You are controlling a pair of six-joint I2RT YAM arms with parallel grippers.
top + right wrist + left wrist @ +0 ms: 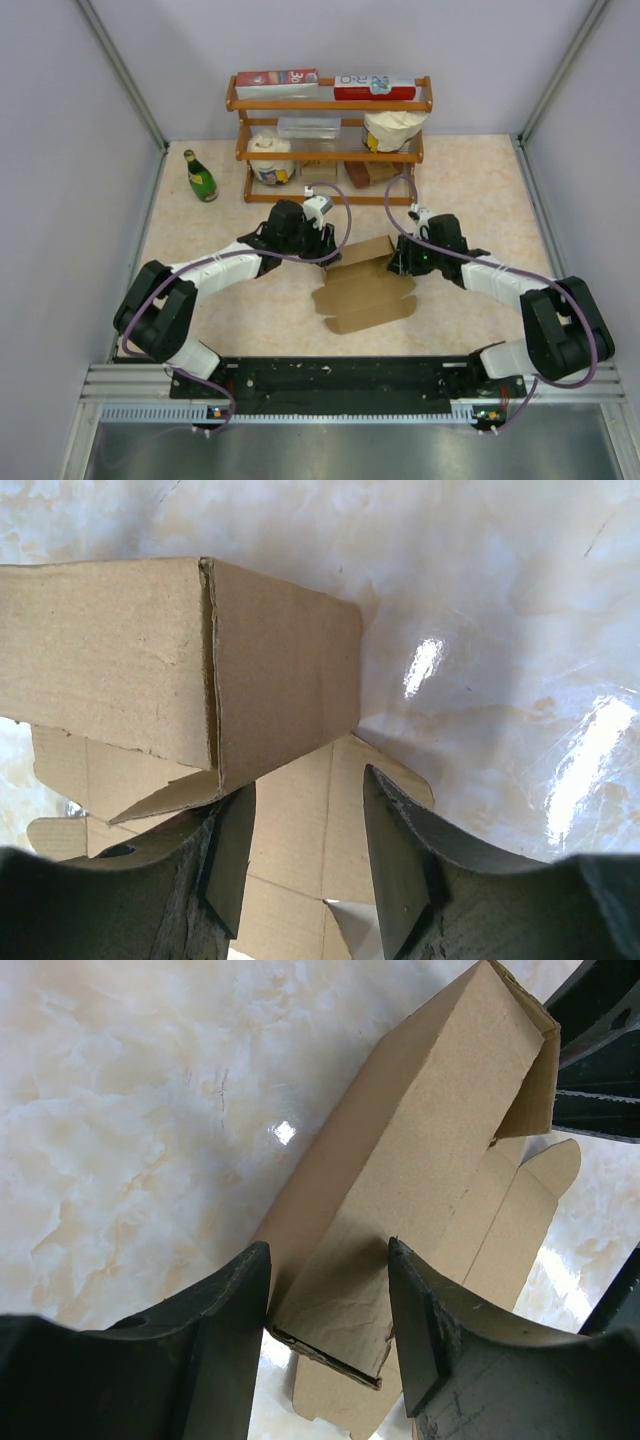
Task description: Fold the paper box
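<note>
Top view: bench (480, 200) boxed in by grey panels (70, 220) on the left, on the right and behind the wooden rack (330, 104). Rack stands at the back edge, with a green bottle (200, 175) just left of it. Bare marbled surface lies in front of the rack on both flanks. Open room is tight only where the two arms converge in front of the rack.

The paper box (365, 290) lies in front of the rack, well apart from it and slightly right of the rack's middle. Plain brown cardboard, partly formed: one long section raised into a rectangular tube, other panels and rounded tabs flat on the bench beside it.

Left fingers (215, 1350): about half spread, set against both sides of the tube's end, holding the paper box (400, 1180).

Right fingers (400, 870): about half spread, nothing between them. A flat flap lies below the gap, and the raised corner of the paper box (130, 650) is just at one fingertip.

Left wrist view only: creased, slightly crumpled cardboard at the tube's end. Right wrist view only: sharp fold line down the tube's corner. Top view only: rack, bottle, panels
</note>
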